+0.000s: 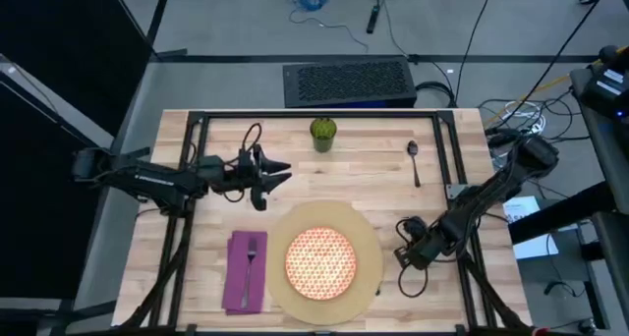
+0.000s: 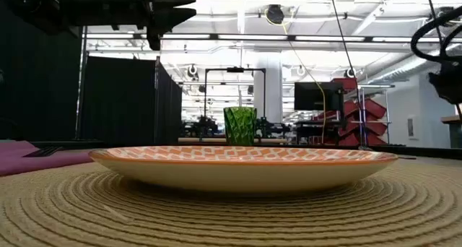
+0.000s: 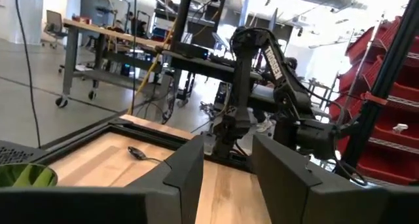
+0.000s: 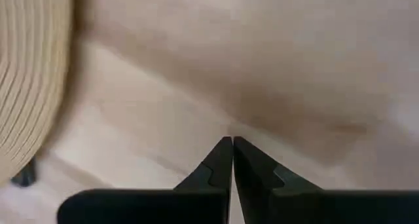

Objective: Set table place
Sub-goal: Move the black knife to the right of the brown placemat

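- Two arms are over the table (image 1: 413,208); the left gripper (image 1: 280,173) hangs above bare wood, its tips aimed toward the table's middle.
- Left fingers (image 3: 190,168): spread apart with a clear gap between them, nothing held.
- Ahead of the left fingertips, across the table, lies the spoon (image 1: 414,161) on the wood, handle running toward the near edge; the left wrist view shows it past the left fingers (image 3: 139,153).
- The green cup (image 1: 323,132) stands upright near the far rail, off to one side of the left fingers and well apart from them.
- The right gripper (image 1: 405,255) sits low over the wood just beside the mat's rim, pointing down.
- Right fingers (image 4: 213,162): pressed together tip to tip, nothing between them; the tips are at or just above the table surface, and contact cannot be judged.
- The round tan mat (image 1: 369,240) lies at the near middle of the table, its woven edge just beside the right fingers (image 4: 29,86).
- The orange-and-white plate (image 1: 319,261) rests centred on the mat, clear of both grippers.
- The purple napkin (image 1: 236,277) lies flat just beside the mat, on the side away from the right fingers, nearer the table edge than the left fingers.
- The fork (image 1: 252,262) lies on the napkin, tines toward the far side.
- A small dark object shows at the mat's edge in the right wrist view; what it is cannot be told.
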`<action>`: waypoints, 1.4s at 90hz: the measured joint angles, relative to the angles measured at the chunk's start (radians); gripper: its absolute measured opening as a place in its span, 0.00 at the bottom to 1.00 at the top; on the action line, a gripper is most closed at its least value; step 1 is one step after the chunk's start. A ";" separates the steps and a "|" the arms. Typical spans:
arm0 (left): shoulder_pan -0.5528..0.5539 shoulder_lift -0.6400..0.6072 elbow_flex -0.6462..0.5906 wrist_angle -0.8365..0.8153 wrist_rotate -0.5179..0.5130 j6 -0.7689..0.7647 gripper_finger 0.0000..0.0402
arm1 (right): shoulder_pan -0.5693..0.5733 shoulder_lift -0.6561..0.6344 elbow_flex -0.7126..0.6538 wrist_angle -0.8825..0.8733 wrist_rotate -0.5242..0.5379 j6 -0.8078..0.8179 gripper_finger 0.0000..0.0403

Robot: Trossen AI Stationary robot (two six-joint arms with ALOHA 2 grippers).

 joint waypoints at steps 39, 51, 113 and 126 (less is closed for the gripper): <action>0.000 0.000 0.000 0.001 0.000 0.000 0.29 | 0.111 0.125 0.087 0.391 0.024 0.043 0.00; 0.000 0.000 0.000 0.002 0.000 0.000 0.29 | 0.120 0.247 0.149 0.439 -0.012 0.045 0.00; 0.000 0.000 0.000 0.004 0.002 -0.002 0.29 | 0.037 0.374 0.223 0.468 -0.079 -0.073 0.00; 0.000 0.000 0.000 0.003 0.003 -0.001 0.29 | 0.027 0.374 0.223 0.469 -0.088 -0.085 0.00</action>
